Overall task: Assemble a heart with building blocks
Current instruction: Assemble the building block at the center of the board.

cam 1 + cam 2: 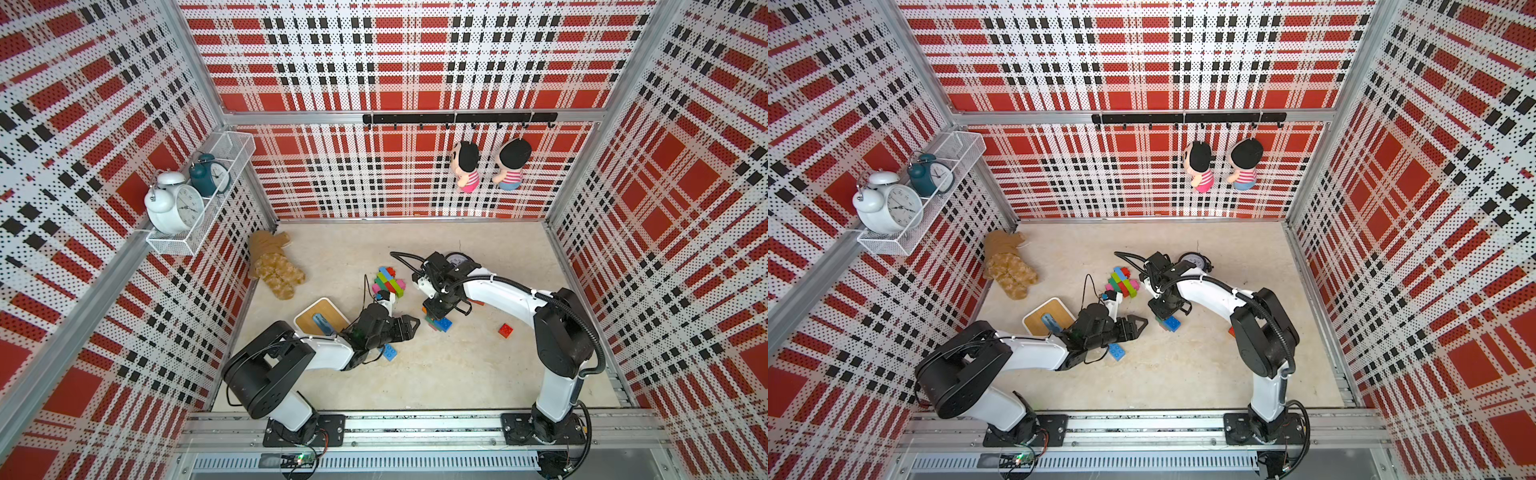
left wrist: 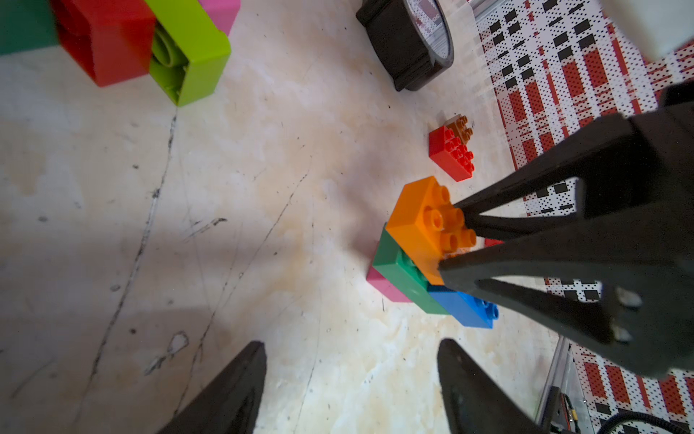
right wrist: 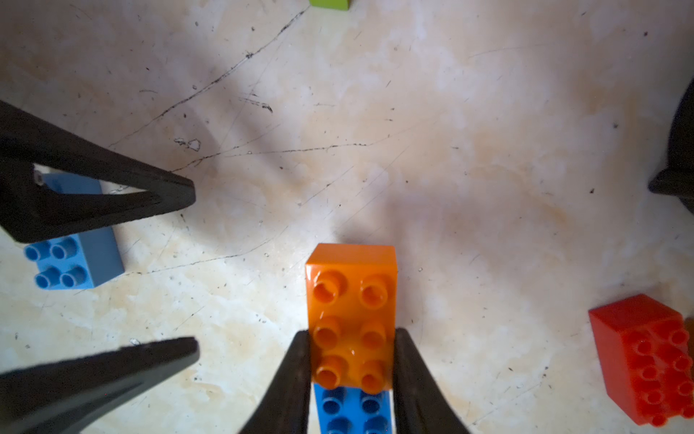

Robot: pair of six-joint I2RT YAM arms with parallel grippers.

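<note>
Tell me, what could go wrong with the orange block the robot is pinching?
The right gripper pinches the orange block near one end, so it may twist or slip. It sits on a small stack of other blocks, which could tip or lift along. The open left gripper is close; the arms might bump.

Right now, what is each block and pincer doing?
right pincer, shut on orange block
left pincer, open, empty
orange block, sitting on the small stack
light blue block, lying loose
red block, lying loose
colourful block cluster, joined together, not held
</note>
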